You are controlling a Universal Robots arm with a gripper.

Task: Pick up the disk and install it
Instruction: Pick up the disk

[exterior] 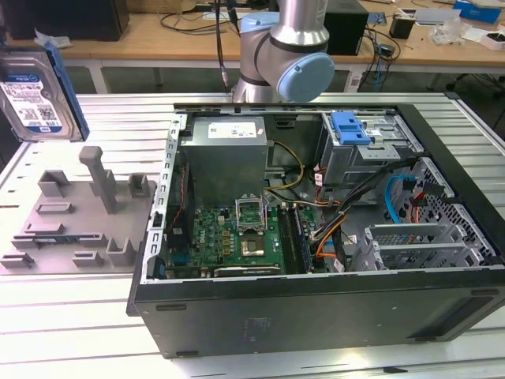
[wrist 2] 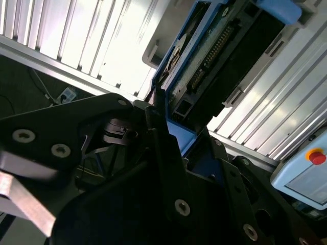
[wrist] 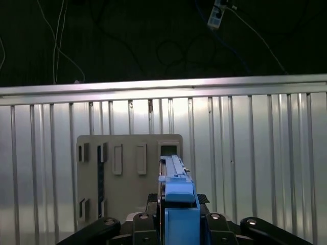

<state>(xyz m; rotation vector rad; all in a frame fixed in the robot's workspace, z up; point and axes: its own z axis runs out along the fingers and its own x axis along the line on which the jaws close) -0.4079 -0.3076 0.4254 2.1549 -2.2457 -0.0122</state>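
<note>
clamping the disk [wrist 2: 214, 66] by its blue carrier frame [wrist 2: 179, 135], the pincer [wrist 2: 181, 140] has its black fingers [wrist 2: 158, 138] closed against both sides of the frame in the second wrist view. in the first wrist view the disk [wrist: 172, 171] shows edge-on, standing up out of the pincer [wrist: 179, 224], above the ribbed metal worktop [wrist: 255, 153] and a grey fixture plate [wrist: 130, 199].

in the upper left of the exterior view the disk [exterior: 31, 95] hangs upright in the air, clear of the worktop [exterior: 118, 110]. its white-and-blue label faces the camera with barcodes and rows of fine print, and the blue frame runs along its right edge. lower in that frame lies the grey fixture plate [exterior: 71, 221]. the open computer case [exterior: 316, 316] takes the middle and right of the frame, with a white sticker on its power supply [exterior: 229, 150] and a blue bracket [exterior: 351, 126] on top of the drive cage [exterior: 371, 154]. the arm [exterior: 288, 55] stands at the upper middle.
</note>
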